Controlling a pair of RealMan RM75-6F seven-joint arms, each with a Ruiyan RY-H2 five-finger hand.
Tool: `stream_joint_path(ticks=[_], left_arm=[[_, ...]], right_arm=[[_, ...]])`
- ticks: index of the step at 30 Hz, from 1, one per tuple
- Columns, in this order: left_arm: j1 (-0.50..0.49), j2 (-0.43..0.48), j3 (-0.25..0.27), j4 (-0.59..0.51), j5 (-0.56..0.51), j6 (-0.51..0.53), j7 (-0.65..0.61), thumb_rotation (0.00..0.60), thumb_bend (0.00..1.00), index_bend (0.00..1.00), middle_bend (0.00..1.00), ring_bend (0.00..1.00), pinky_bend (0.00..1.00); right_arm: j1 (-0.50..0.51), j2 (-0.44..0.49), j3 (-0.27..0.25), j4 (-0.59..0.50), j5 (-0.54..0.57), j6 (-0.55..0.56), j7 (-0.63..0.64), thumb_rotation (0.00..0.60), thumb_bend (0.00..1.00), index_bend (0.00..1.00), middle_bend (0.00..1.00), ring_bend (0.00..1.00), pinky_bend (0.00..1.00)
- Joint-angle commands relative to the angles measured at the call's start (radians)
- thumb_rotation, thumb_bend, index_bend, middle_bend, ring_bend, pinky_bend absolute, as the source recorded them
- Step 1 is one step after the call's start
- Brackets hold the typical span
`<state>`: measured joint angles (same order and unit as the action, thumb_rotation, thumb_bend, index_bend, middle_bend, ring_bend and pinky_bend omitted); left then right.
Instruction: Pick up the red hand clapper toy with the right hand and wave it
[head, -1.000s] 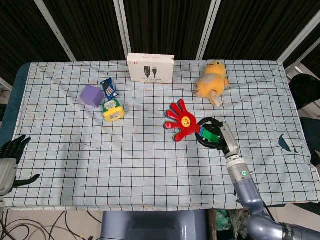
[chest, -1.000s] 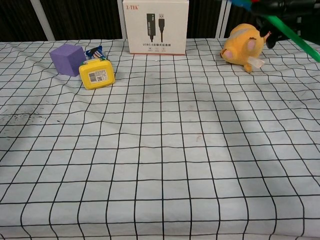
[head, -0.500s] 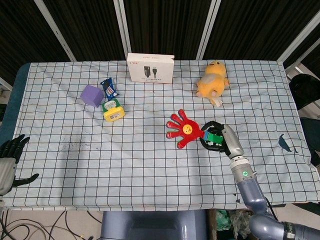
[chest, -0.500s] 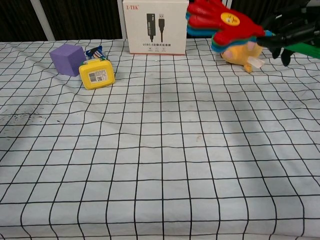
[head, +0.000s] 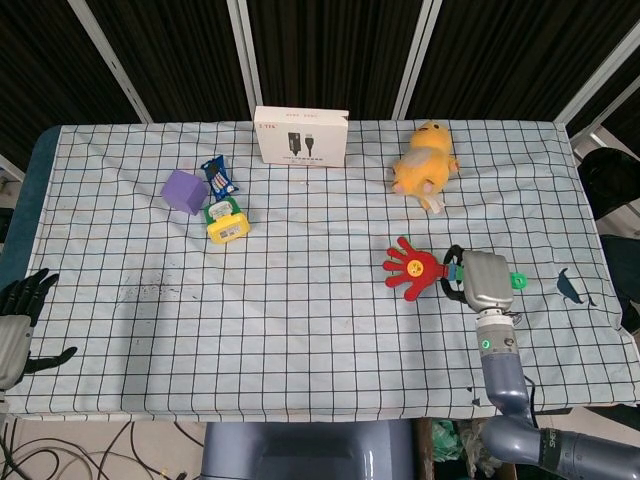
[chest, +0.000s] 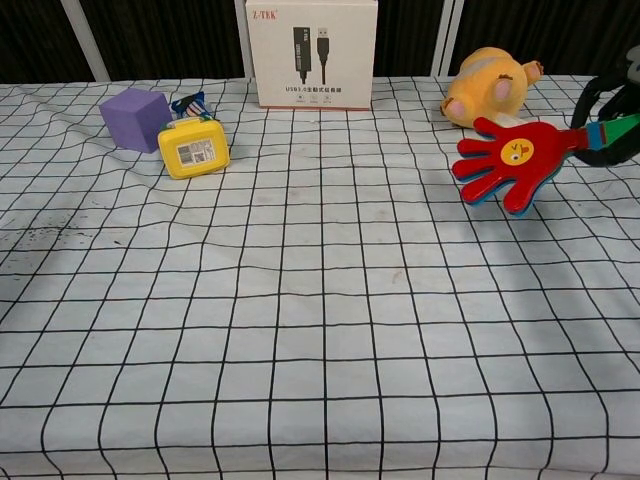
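The red hand clapper toy (head: 414, 270) has a smiley face on its palm and a green handle. My right hand (head: 483, 282) grips that handle at the right side of the table, with the toy's fingers pointing left. In the chest view the clapper (chest: 508, 160) hangs well above the cloth near the right edge, and my right hand (chest: 612, 125) shows only partly there. My left hand (head: 20, 315) hangs off the table's left edge with fingers apart and nothing in it.
A yellow plush toy (head: 425, 160) lies behind the clapper. A white box (head: 300, 135) stands at the back centre. A purple cube (head: 184, 190), a blue packet (head: 219, 177) and a yellow lock-shaped toy (head: 227, 223) sit at the left on the checkered cloth (head: 290, 320).
My right hand has swung the clapper down and to the right; the toy was high and further left before and now is lower but still well above the cloth. The left hand has not moved.
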<state>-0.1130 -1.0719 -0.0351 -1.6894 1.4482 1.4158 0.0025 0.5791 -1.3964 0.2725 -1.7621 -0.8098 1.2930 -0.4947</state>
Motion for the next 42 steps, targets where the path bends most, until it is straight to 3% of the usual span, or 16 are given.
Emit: stream_joint_path(ticks=[1, 7, 10, 12, 15, 18, 24, 30, 42], left_arm=[[0.000, 0.000, 0.000, 0.000, 0.000, 0.000, 0.000, 0.600, 0.00, 0.00, 0.00, 0.00, 0.03], [-0.001, -0.001, 0.000, 0.000, 0.000, -0.001, -0.001, 0.600, 0.00, 0.00, 0.00, 0.00, 0.03], [-0.001, -0.001, 0.000, 0.000, 0.000, -0.003, 0.000, 0.600, 0.00, 0.00, 0.00, 0.00, 0.03], [-0.001, -0.001, 0.001, 0.000, 0.000, -0.003, 0.000, 0.600, 0.00, 0.00, 0.00, 0.00, 0.03], [-0.001, -0.002, 0.001, -0.001, 0.001, -0.003, 0.002, 0.600, 0.00, 0.00, 0.00, 0.00, 0.03], [-0.001, -0.002, 0.001, -0.002, 0.001, -0.002, 0.002, 0.600, 0.00, 0.00, 0.00, 0.00, 0.03], [-0.001, -0.001, 0.001, -0.003, -0.001, -0.003, 0.001, 0.600, 0.00, 0.00, 0.00, 0.00, 0.03], [-0.001, 0.000, 0.001, -0.003, -0.002, -0.004, 0.001, 0.600, 0.00, 0.00, 0.00, 0.00, 0.03], [-0.001, 0.003, 0.000, -0.006, -0.003, -0.006, -0.006, 0.600, 0.00, 0.00, 0.00, 0.00, 0.03]], right_arm=[[-0.030, 0.004, 0.127, -0.164, 0.018, -0.082, 0.346, 0.600, 0.94, 0.91, 0.70, 0.59, 0.65], [-0.119, 0.094, 0.289, -0.345, -0.066, -0.252, 0.820, 0.600, 0.93, 0.92, 0.71, 0.60, 0.65], [-0.151, 0.117, 0.310, -0.370, -0.132, -0.280, 0.939, 0.600, 0.93, 0.92, 0.71, 0.60, 0.65], [-0.160, 0.129, 0.297, -0.363, -0.167, -0.286, 0.947, 0.600, 0.93, 0.92, 0.71, 0.60, 0.65], [-0.160, 0.137, 0.253, -0.329, -0.201, -0.278, 0.897, 0.600, 0.93, 0.92, 0.71, 0.60, 0.65], [-0.135, 0.144, 0.190, -0.273, -0.214, -0.280, 0.762, 0.600, 0.93, 0.92, 0.71, 0.60, 0.65], [-0.073, 0.128, 0.065, -0.189, -0.095, -0.271, 0.454, 0.600, 0.93, 0.92, 0.71, 0.60, 0.65], [-0.032, 0.065, -0.040, -0.082, -0.084, -0.200, 0.207, 0.600, 0.93, 0.92, 0.71, 0.60, 0.65], [-0.010, -0.032, -0.062, 0.024, -0.042, -0.220, 0.206, 0.600, 0.92, 0.92, 0.70, 0.60, 0.64]])
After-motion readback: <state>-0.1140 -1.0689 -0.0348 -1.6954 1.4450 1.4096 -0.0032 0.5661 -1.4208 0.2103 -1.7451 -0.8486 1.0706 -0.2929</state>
